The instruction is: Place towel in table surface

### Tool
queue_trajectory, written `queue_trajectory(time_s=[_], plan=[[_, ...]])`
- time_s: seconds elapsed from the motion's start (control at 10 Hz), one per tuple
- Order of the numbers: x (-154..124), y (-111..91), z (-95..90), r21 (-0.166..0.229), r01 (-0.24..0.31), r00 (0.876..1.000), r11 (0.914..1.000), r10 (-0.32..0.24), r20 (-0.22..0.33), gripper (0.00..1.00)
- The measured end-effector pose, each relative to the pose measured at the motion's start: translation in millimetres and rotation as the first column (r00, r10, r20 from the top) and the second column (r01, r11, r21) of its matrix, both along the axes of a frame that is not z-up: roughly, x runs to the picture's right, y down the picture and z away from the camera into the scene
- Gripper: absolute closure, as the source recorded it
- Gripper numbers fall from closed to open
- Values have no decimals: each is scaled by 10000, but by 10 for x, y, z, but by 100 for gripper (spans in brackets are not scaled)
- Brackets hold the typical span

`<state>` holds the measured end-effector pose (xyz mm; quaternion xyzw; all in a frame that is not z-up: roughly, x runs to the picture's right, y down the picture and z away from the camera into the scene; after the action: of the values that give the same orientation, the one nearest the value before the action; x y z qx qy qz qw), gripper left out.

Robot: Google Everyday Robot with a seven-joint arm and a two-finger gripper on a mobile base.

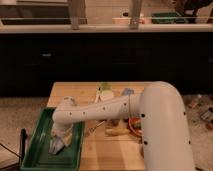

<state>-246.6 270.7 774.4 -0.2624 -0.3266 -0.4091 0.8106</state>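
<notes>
A pale crumpled towel lies in the green tray at the left front of the wooden table. My white arm reaches from the right across the table and bends down into the tray. My gripper is down at the towel, right on top of it. The arm's wrist hides the part where the gripper meets the towel.
A banana lies on the table beside the arm. A red bowl sits near the right. A green and white bottle and a small blue item stand at the table's back. A dark counter runs behind.
</notes>
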Motion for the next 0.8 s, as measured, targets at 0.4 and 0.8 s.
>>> queue_trajectory(time_s=[0.4,0.8], plan=[[7,1,-25,33,106,9999,9999,-106,68,95],[12,11,-41,91,247,9997,9997,-247,16,100]])
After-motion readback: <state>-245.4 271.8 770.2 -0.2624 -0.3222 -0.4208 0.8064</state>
